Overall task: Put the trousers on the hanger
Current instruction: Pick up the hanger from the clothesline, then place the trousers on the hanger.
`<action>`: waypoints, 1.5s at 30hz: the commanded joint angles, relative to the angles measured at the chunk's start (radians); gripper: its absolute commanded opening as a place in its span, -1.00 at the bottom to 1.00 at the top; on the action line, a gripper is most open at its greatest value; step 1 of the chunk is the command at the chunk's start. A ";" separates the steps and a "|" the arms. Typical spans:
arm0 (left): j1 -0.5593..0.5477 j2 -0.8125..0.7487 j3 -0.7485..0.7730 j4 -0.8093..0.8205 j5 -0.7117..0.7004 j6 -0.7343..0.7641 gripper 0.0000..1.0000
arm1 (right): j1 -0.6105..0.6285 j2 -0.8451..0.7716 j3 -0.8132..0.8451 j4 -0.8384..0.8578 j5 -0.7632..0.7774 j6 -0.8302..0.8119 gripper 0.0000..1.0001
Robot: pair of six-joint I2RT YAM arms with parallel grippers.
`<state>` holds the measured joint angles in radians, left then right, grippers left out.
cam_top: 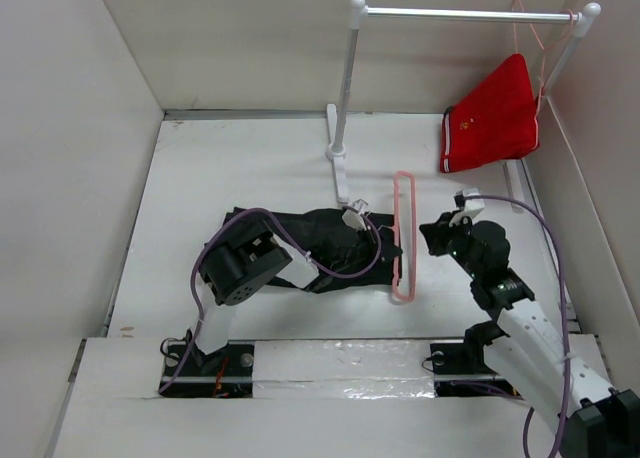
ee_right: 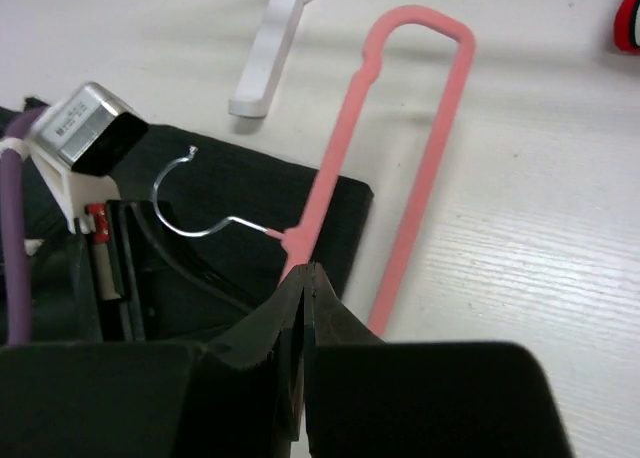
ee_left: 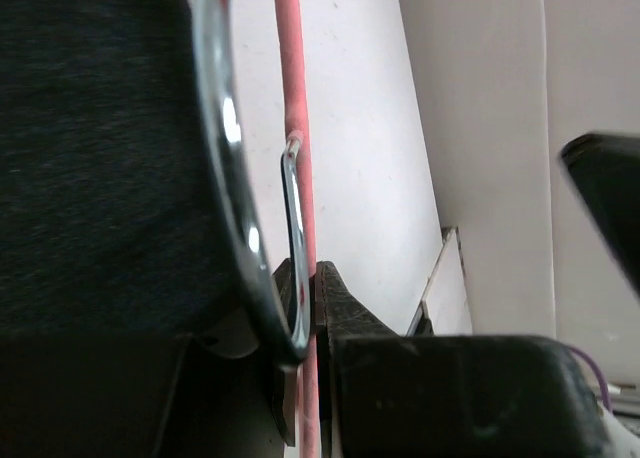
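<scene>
The black trousers (cam_top: 300,228) lie bunched in the middle of the table, dark in the left wrist view (ee_left: 90,148) and under the hook in the right wrist view (ee_right: 260,188). The thin pink hanger (cam_top: 404,203) lies at their right edge, its metal hook (ee_right: 175,203) over the cloth. My left gripper (cam_top: 388,246) is shut on the hanger's pink bar (ee_left: 292,68), which runs between its jaws (ee_left: 312,298) beside the hook (ee_left: 292,178). My right gripper (cam_top: 428,240) hovers at the hanger's right, its jaws (ee_right: 308,270) pressed together just short of the hook's joint, nothing showing between them.
A white clothes rail (cam_top: 345,88) stands at the back, its foot (cam_top: 338,168) reaching toward the trousers. Red shorts (cam_top: 495,118) hang from the rail's right end on another pink hanger. White walls close in the left, back and right sides.
</scene>
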<state>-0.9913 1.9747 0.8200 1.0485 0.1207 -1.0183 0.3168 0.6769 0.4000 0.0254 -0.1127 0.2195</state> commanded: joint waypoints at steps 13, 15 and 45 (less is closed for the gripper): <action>0.006 0.012 -0.018 0.065 -0.098 -0.059 -1.00 | -0.030 0.360 0.002 0.177 -0.211 -0.031 -0.70; 0.006 0.021 -0.007 0.064 -0.086 -0.057 -1.00 | -0.030 0.418 0.011 0.211 -0.217 -0.013 -0.48; 0.016 0.065 -0.031 0.057 -0.090 -0.040 -1.00 | -0.182 0.790 -0.078 0.674 -0.476 0.167 -1.00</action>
<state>-0.9733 2.0335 0.8104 1.0801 0.0486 -1.1156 0.1642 1.4612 0.3283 0.5774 -0.5220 0.3752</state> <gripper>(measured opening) 0.043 0.027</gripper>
